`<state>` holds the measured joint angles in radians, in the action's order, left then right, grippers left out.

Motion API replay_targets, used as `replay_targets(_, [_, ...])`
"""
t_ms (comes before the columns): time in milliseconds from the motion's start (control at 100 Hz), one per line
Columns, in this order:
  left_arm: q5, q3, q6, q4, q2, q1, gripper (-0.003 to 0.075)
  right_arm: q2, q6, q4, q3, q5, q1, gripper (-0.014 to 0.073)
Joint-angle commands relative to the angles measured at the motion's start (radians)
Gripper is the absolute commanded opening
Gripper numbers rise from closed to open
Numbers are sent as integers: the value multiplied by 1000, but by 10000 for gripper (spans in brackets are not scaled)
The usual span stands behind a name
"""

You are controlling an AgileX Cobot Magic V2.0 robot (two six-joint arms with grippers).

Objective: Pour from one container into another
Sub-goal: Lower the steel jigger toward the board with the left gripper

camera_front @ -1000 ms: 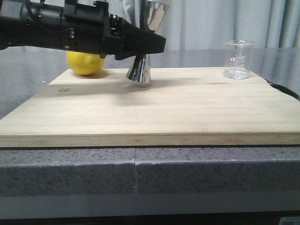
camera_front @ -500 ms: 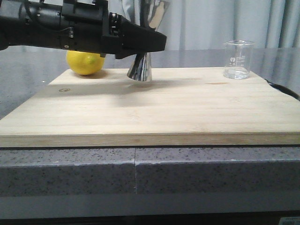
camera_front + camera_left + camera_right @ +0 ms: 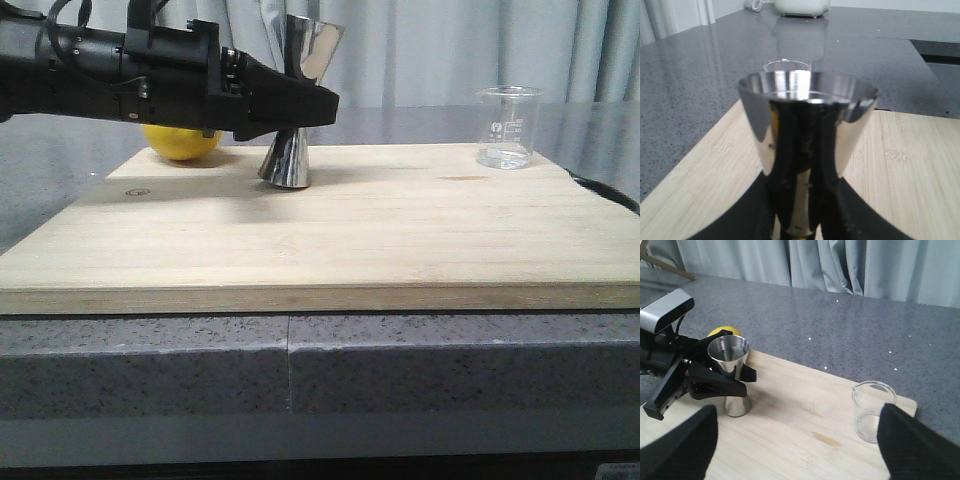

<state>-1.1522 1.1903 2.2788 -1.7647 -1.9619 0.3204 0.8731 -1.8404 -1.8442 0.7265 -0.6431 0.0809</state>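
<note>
The left gripper's (image 3: 300,107) fingers clench the jigger (image 3: 297,100), now shifted left and tilted; the beaker (image 3: 509,127) stays untouched, unpoured.

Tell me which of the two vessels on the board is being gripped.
The steel jigger, clamped at its waist by the left gripper beside the lemon. The glass beaker stands alone, untouched, at the board's far right corner.

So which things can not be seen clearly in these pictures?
- Yellow lemon: top hidden behind the black left gripper in the front view.
- Steel hourglass jigger: waist covered by the fingers in every view.
- Clear glass beaker: its printed marks are too small to read.
- Right gripper: fingers blurred, tips cut off.
</note>
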Motion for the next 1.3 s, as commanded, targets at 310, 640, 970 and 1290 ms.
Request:
replay_targets(310, [-122,30,-1,-87,38,-3,59,-11,2,-23,24,28,6,588])
replay_targets(640, [-127,30,-1,-87,24,-3,63,-11,2,-23,24,30,6,588])
replay_targets(970, [-127,30,-1,-87,24,-3,78,-11,2,-23,24,30,6,588])
replay_targets(1290, [-127,30,-1,-87,24,-3,105,-11,2,-23,24,30,6,588])
